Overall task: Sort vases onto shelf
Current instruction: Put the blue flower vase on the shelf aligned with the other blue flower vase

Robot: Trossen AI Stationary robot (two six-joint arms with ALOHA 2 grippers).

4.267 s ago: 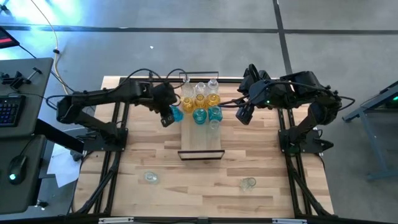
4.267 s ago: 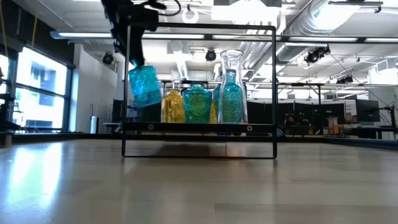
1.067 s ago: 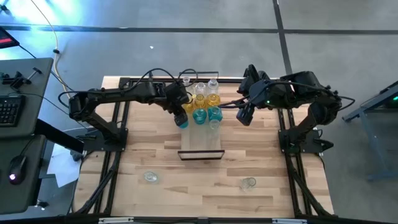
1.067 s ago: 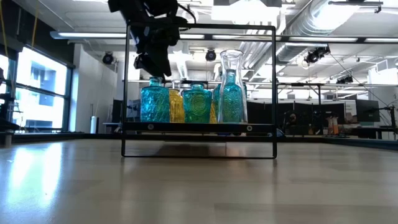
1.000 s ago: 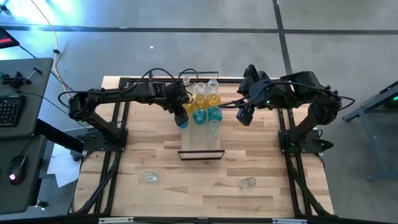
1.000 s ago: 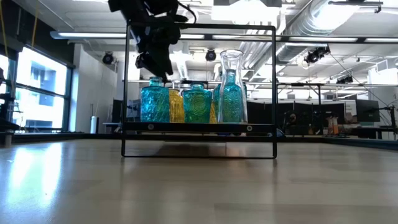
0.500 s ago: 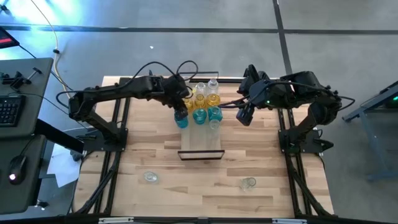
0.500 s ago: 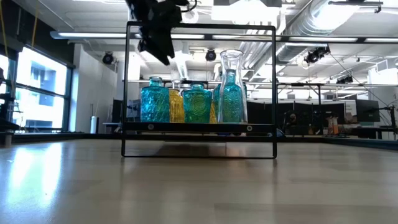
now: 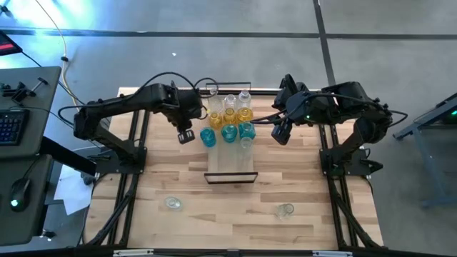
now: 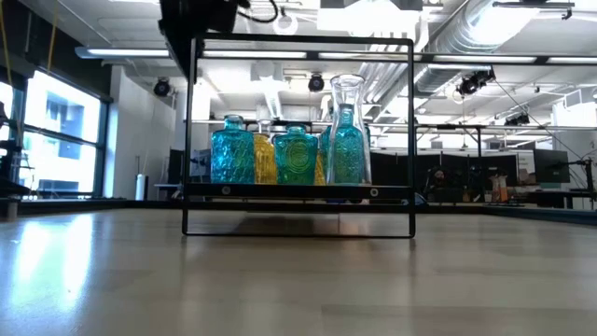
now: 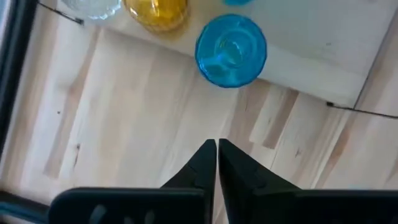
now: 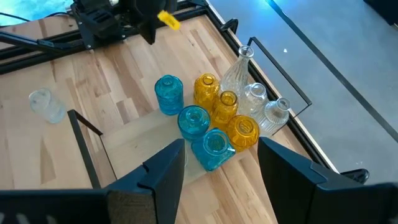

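On shelf [image 9: 230, 163], ten vases [image 9: 228, 118] clustered at far end. At nine o'clock of teal vase [image 9: 208, 138]: left gripper [image 9: 186, 135], clenched, empty. At three o'clock: right gripper [image 9: 280, 132], parted, seemingly empty. Two clear vases [image 9: 172, 203] lying near table's front edge.

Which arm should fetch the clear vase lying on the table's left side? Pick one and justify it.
Left. The left end effector, shut and empty beside the shelf, is on the same side as that clear vase. The right end effector, open, waits across the shelf, nearer the other loose vase.
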